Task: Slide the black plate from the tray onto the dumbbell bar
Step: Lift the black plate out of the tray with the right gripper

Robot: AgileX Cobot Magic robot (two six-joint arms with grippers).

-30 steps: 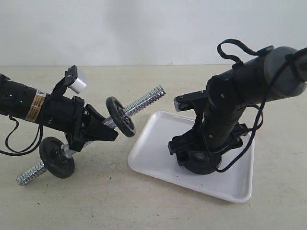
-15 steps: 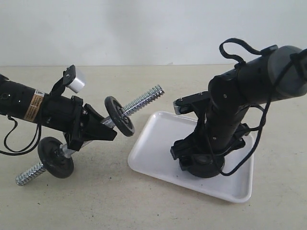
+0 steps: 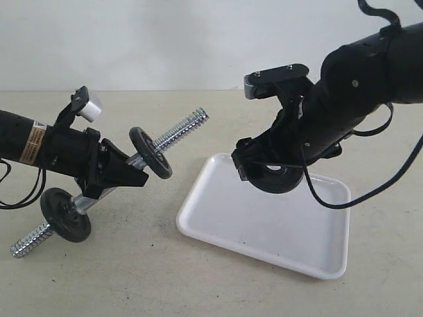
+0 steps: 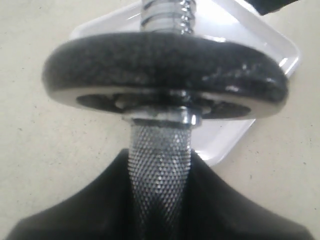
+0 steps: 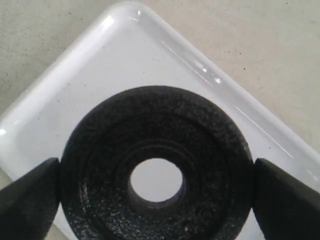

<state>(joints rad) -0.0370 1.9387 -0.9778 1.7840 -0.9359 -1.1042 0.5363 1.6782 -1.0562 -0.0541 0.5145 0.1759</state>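
Right wrist view showed my right pincer [image 5: 157, 197] pinching the black plate [image 5: 210, 150] by its rim, above the tray [image 5: 115, 55]. My left pincer [image 3: 132, 175] clamped the tilted dumbbell bar [image 3: 182, 131]; if the hole met the threaded tip off-axis, I judged the plate could snag and twist loose.

Three black plates [image 3: 151, 153] [image 3: 64, 214] [image 3: 281, 181], one tray [image 3: 264, 231], one dumbbell bar [image 3: 182, 131]

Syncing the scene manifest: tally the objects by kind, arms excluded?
Dumbbell bar: 1
White tray: 1
Black plates: 3 (held plate above the tray, upper plate and lower plate on the bar)
Total: 5
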